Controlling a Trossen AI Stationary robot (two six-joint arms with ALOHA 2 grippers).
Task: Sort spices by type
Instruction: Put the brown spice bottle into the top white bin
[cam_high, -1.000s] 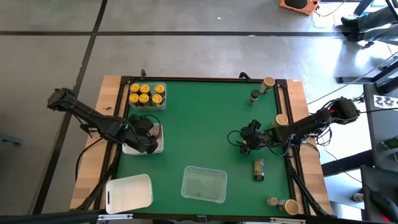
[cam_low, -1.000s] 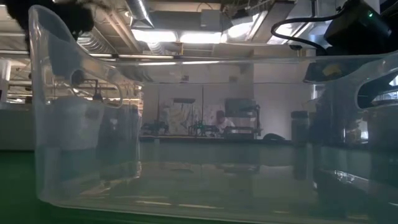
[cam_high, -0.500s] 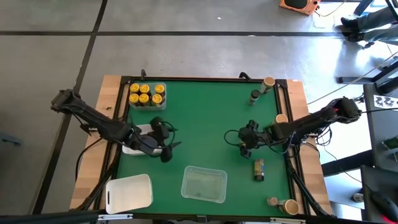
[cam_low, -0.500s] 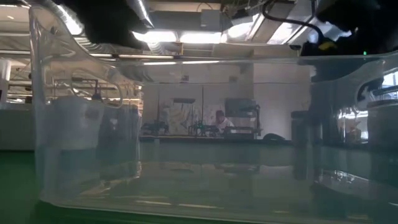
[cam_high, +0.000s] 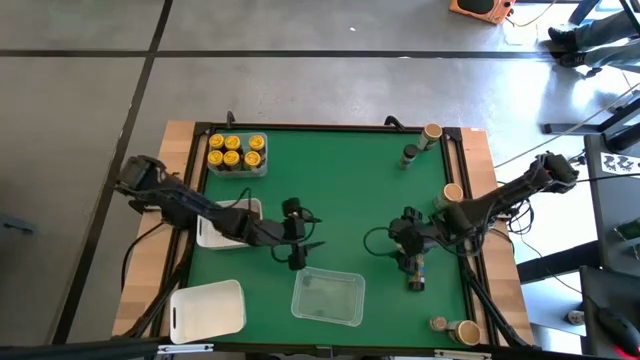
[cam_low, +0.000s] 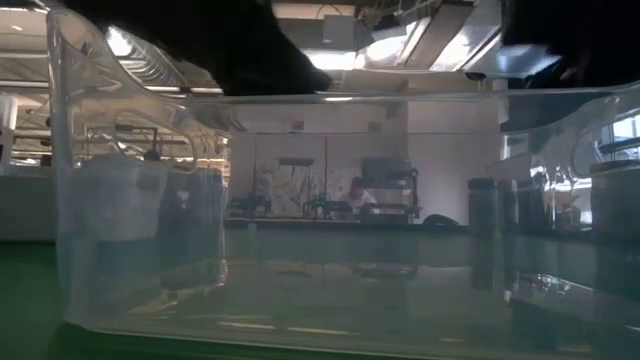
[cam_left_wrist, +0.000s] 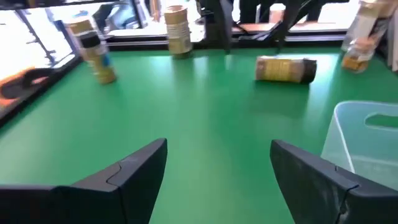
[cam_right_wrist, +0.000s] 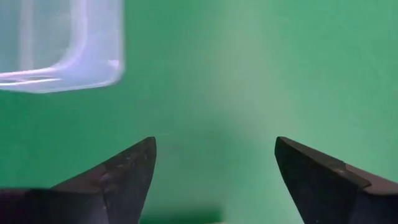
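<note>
Green table mat: it carries every tray and jar; both dark arms reach in over it from the sides.

Clear empty plastic tray: near the front edge of the mat, just ahead of and beside the left fingers; its corner also shows beyond the right fingers.

White rectangular tray: now behind the left arm, which has left it and swung toward the mat's centre.

Small clear tray of six yellow-lidded jars: one type already grouped, well behind the left fingers.

Left gripper: fingers spread wide and empty, bare mat between them; it has moved from the white tray to the clear one.

Right gripper: fingers spread wide, holding nothing; it has moved toward the lying jar, which sits just beside them.

Lying dark-lidded spice jar: on its side, far ahead of the left fingers; likely the next pick.

Loose upright jars: well apart along the right edge, unsorted.
</note>
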